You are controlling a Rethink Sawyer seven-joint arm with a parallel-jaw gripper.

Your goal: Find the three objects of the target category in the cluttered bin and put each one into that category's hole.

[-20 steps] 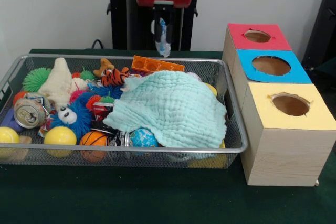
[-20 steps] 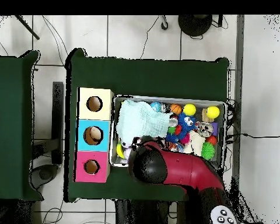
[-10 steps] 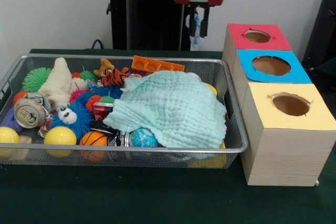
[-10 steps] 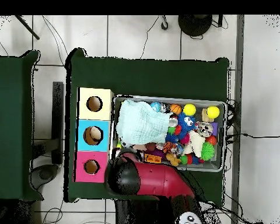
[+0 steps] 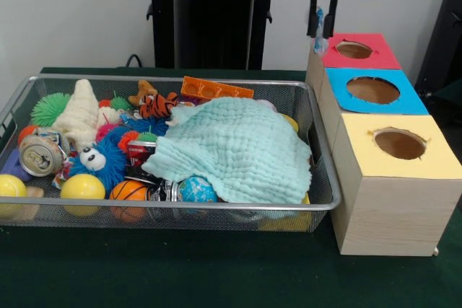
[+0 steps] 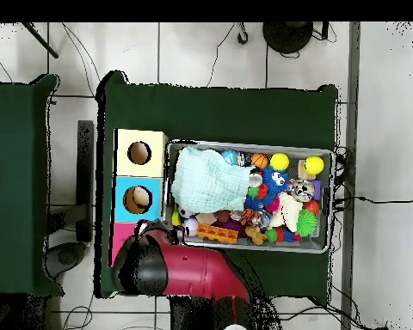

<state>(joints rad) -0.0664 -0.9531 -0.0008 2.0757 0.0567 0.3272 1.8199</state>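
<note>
The bin [image 5: 173,205] is a silver wire-mesh basket full of toys, half covered by a pale green cloth [image 5: 234,149]; it also shows in the overhead view [image 6: 244,143]. The blue-framed hole [image 5: 372,90] is in the middle of three wooden boxes, also in the overhead view [image 6: 138,199]. My gripper [image 5: 323,32] hangs high at the red-framed hole's [image 5: 354,50] far left corner, shut on a small pale blue and white object [image 5: 318,19]. In the overhead view the red arm [image 6: 150,271] covers the red box and hides the gripper.
The yellow-framed hole [image 5: 399,143] is nearest the camera. In the bin lie a crushed can [image 5: 40,155], yellow balls [image 5: 81,187], a small basketball [image 5: 128,191], a globe ball [image 5: 196,190], a tiger toy [image 5: 155,104], an orange block [image 5: 215,90] and a blue fuzzy toy [image 5: 101,160].
My gripper has moved from above the bin's far edge towards the boxes, to the red box's corner, still carrying the small blue and white object. The bin's contents have not moved.
</note>
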